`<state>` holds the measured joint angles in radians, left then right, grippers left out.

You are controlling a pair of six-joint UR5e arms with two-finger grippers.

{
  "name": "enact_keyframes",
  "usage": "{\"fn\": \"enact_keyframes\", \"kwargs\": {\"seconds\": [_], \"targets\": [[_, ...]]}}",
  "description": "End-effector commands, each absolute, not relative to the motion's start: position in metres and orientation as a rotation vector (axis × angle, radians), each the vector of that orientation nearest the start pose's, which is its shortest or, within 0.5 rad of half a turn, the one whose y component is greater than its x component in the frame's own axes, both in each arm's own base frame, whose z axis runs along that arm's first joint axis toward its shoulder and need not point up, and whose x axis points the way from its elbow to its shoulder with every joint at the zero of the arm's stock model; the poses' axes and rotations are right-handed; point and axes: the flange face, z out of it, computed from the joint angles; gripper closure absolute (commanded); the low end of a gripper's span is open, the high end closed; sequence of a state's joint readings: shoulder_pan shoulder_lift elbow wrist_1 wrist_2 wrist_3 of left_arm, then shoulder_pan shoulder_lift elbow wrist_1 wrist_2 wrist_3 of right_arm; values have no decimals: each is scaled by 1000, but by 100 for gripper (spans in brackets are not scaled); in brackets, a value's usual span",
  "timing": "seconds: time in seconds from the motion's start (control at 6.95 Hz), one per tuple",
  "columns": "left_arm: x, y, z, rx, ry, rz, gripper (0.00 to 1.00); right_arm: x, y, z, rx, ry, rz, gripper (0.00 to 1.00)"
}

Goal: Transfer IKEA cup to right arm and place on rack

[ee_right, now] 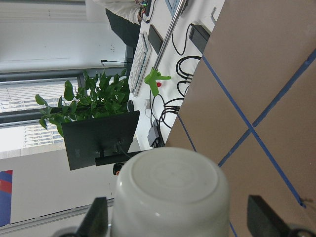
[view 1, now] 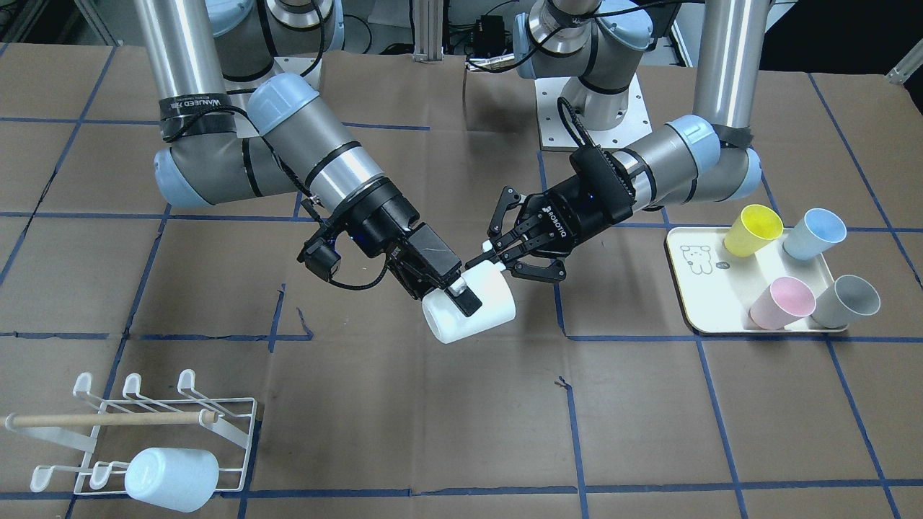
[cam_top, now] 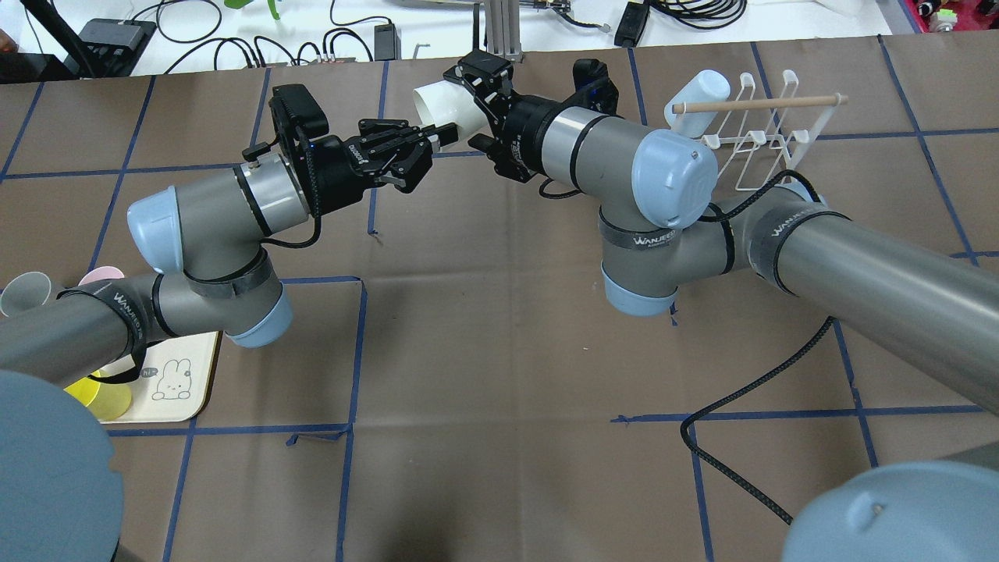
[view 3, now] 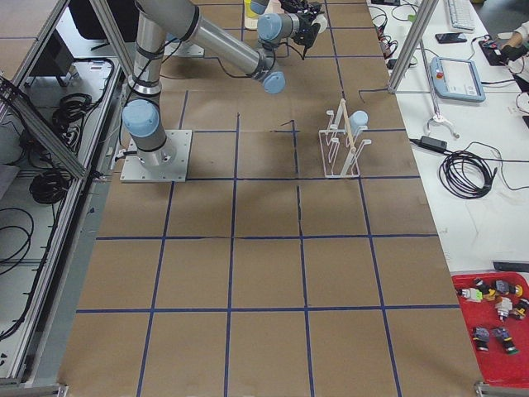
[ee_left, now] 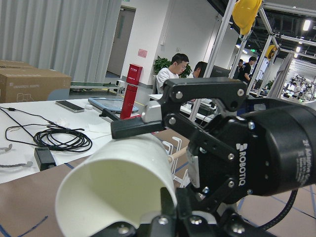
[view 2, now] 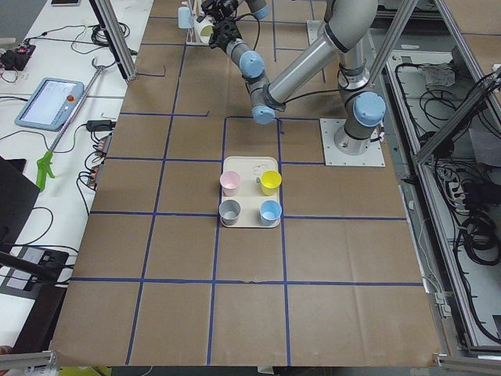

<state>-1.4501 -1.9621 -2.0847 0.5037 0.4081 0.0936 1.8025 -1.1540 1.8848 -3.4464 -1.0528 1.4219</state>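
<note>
The IKEA cup [view 1: 479, 313], white, hangs on its side above the table's middle, between both grippers. My left gripper [view 1: 505, 263], marked ROBOTIQ, is shut on its rim end: in the left wrist view one finger lies along the top of the cup [ee_left: 113, 187] and the other sits under it. The right arm [view 1: 317, 158] reaches in from the other side. Its gripper [ee_right: 180, 217] is open and straddles the cup's base [ee_right: 173, 192], with a thin gap at each finger. The rack [view 1: 216, 425] stands apart near the table's front corner.
A pale cup [view 1: 169, 479] lies on the rack's prongs. The cream tray [view 1: 696, 288] on my left side holds yellow [view 1: 752, 229], blue [view 1: 813, 233], pink [view 1: 781, 301] and grey [view 1: 845, 300] cups. A black cable [cam_top: 749, 460] trails across the table.
</note>
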Motion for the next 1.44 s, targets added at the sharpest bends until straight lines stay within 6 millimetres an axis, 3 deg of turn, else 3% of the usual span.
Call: {"fn": "enact_keyframes", "kwargs": {"seconds": [0.0,0.14,0.29,0.72,1.01,1.29], "targets": [[-165,-503,324,-741,-1768,1282,94,313,-526,347,811,1789,-470,1],[-165,-503,325,-742,-1767,1283,94,312,-527,347,812,1789,-476,6],[-165,-503,324,-741,-1768,1282,94,311,-528,348,819,1788,-491,19],[-165,-503,326,-739,-1768,1281,90,311,-528,349,818,1788,-495,35],[-165,-502,329,-701,-1772,1259,81,311,-528,350,818,1786,-495,37],[-165,-505,334,-703,-1768,1266,62,311,-528,351,816,1786,-497,38]]}}
